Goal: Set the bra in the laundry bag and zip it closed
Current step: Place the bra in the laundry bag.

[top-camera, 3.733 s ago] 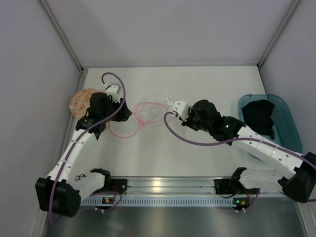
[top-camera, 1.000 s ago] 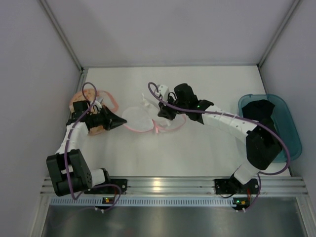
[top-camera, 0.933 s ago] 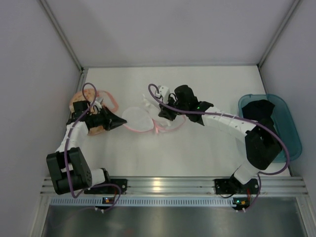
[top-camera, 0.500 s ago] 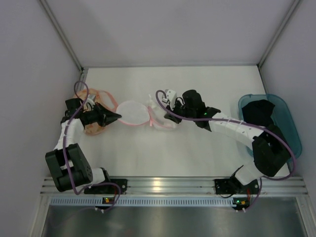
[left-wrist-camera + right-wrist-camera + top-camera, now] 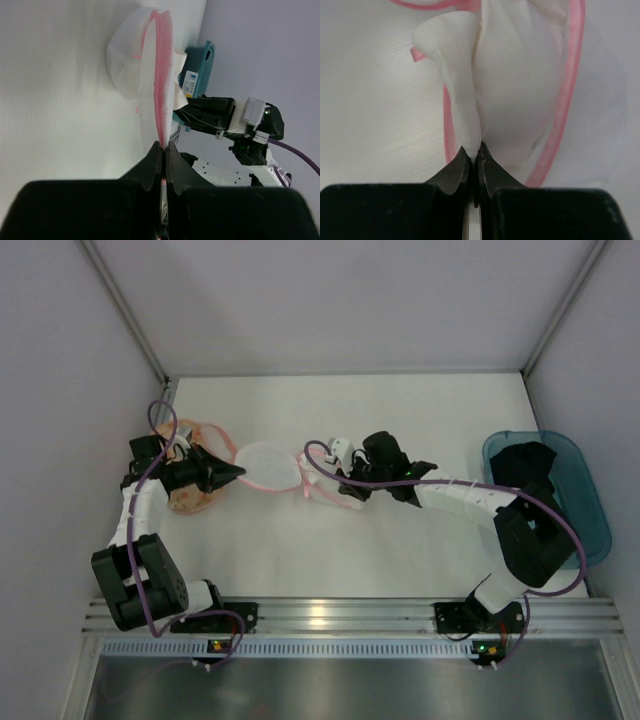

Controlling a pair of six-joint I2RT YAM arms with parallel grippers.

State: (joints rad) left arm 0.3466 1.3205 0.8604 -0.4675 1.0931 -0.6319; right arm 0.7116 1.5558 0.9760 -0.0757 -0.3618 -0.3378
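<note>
The limp, light bra [image 5: 527, 472] is lying crumpled in the teal tub [image 5: 588, 505], likely wanting a pinch on bunched cloth, not a strap, while the left gripper [image 5: 163, 145] and right gripper [image 5: 472, 149] are clenching their jaws on the white pouch [image 5: 268, 464] near the laundry bag [image 5: 188, 502].

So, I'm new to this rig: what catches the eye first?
Both pincers are shut on the white pouch mid-table, the left pincer on its pink rim, the right pincer on its fabric. The black bra sits in the teal tub at the right.
</note>
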